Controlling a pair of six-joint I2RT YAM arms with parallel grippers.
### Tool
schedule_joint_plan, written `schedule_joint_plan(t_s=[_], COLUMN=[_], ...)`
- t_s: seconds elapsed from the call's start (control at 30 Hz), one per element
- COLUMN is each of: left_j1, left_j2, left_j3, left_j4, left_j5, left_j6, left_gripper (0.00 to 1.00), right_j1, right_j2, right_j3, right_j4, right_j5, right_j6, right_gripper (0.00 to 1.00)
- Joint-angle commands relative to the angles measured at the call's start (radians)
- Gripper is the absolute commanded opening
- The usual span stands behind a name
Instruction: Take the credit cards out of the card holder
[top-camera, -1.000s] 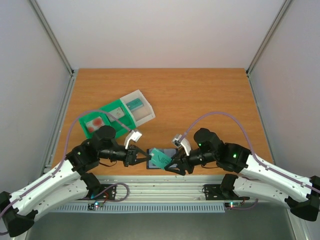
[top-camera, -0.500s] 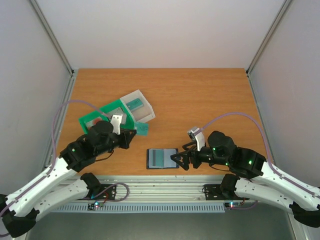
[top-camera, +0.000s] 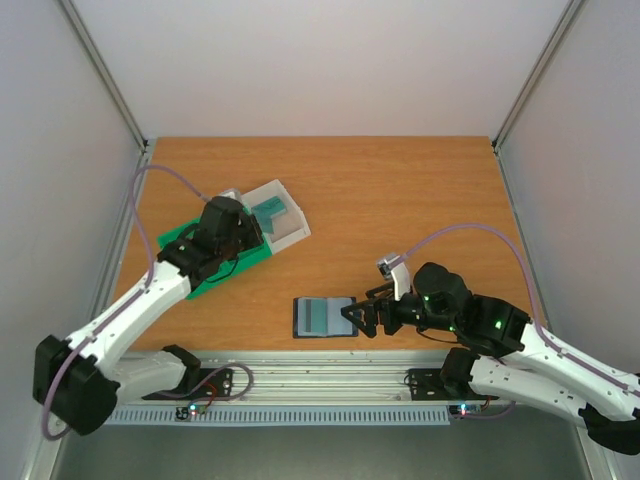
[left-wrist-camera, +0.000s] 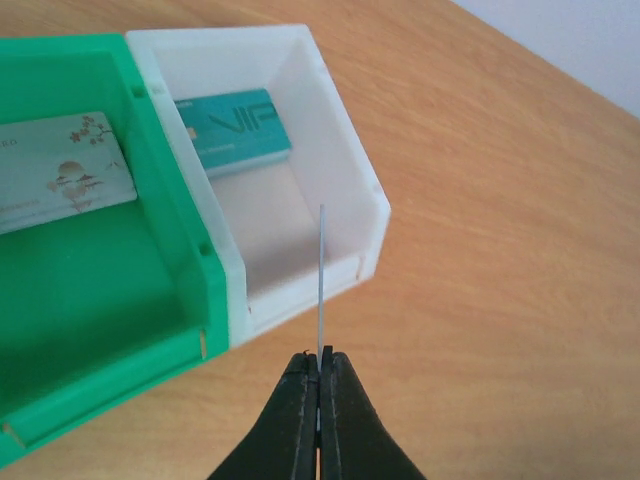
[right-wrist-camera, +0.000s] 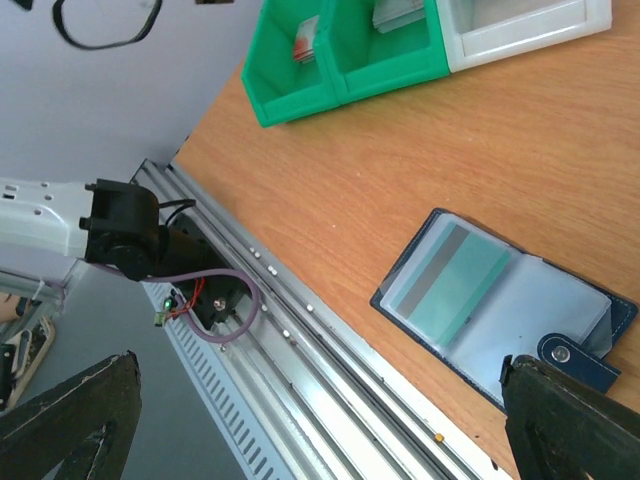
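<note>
From my remote seat I read this as a robotics lab test cell, not a home or a shop. The work surface is a bare orange-brown wooden tabletop (top-camera: 400, 190). It is boxed in by plain pale grey wall panels (top-camera: 320, 60) held on slanting silver aluminium frame posts (top-camera: 103, 72). Along the near edge runs a ribbed silver aluminium mounting rail (top-camera: 330, 372), with a white slotted plastic cable duct (top-camera: 320, 413) below it. Two white-and-black jointed robot arms (top-camera: 130, 315) are bolted there, trailing loose lilac cables (top-camera: 455, 230). Small exposed circuit boards with lit red and green lamps (top-camera: 190, 410) sit by their bases.
</note>
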Motion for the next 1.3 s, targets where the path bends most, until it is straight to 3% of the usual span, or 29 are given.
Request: schedule_joint_plan(t_s=[0.0,0.43,1.27], left_j1=[0.057,0.102,0.14], left_j2=[0.109,0.4,0.617], left_j3=[0.044,0.156,0.218], left_j4=[0.173,0.255,0.371], left_j5=[0.021,-0.144,-0.12], left_j6=[-0.126,-0.309,-0.37], left_gripper=[0.01,0.0,0.0], right_j1=[0.0,0.0,0.0], right_j2=[0.014,0.076,0.083], right_j3=[-0.002,0.027,0.057], right_j4=[0.03,0.017,-0.028], right_j5=[0.001,-0.004,0.007], right_j6=[0.019,0.021,0.038], right_gripper=[0.99,0.98,0.98])
